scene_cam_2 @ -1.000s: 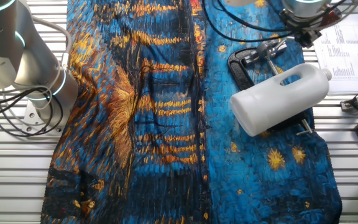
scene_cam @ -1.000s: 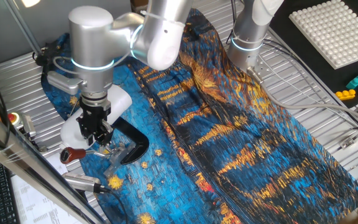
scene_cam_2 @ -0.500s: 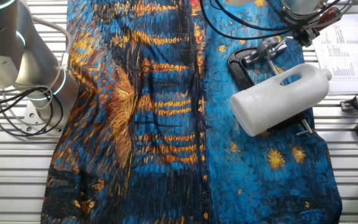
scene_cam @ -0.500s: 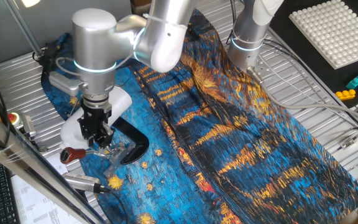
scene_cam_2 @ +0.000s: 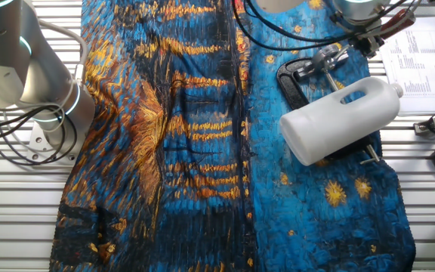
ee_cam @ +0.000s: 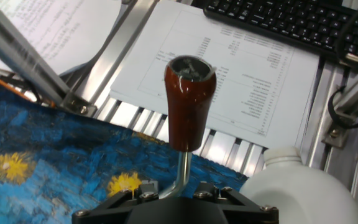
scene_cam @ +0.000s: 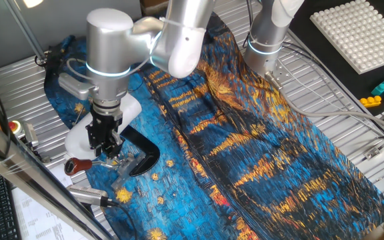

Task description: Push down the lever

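The lever is a thin silver rod (scene_cam: 103,160) ending in a glossy reddish-brown knob (scene_cam: 79,165), lying low and pointing left near the table front. In the hand view the knob (ee_cam: 189,102) stands up centre frame and its rod (ee_cam: 182,169) curves down between the black finger blocks. My gripper (scene_cam: 107,151) points down at a slant onto the rod, just right of the knob, in front of the white jug (scene_cam: 131,107). In the hand view the gripper (ee_cam: 174,198) straddles the rod; contact is hidden. In the other fixed view the gripper (scene_cam_2: 359,34) is at the top edge and the knob shows beside it.
The white jug (scene_cam_2: 342,117) lies on a black C-clamp (scene_cam: 144,153) over a blue-and-orange cloth (scene_cam: 245,147). Printed paper (ee_cam: 241,74) and a keyboard (ee_cam: 278,22) lie beyond the knob. A second arm's base (scene_cam: 267,40) stands at the back.
The arm's upper joints have swung to the right over the last second. The gripper and the lever have stayed in about the same place.
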Action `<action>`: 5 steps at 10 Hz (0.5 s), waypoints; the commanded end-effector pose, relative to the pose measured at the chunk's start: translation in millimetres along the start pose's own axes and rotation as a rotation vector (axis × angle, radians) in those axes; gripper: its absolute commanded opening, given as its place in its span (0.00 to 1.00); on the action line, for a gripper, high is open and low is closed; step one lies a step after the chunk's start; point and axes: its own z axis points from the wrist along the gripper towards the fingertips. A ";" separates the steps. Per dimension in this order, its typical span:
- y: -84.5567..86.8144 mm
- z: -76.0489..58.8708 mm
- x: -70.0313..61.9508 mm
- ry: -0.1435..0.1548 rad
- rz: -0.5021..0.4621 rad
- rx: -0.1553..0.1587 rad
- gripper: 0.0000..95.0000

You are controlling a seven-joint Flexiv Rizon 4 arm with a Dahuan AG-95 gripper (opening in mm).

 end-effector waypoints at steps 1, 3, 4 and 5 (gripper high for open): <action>0.6 1.9 -4.7 -0.006 0.008 0.006 0.40; 1.2 2.5 -8.5 -0.004 0.018 0.009 0.20; 1.2 2.5 -8.5 -0.004 0.018 0.009 0.20; 1.2 2.5 -8.5 -0.004 0.018 0.009 0.20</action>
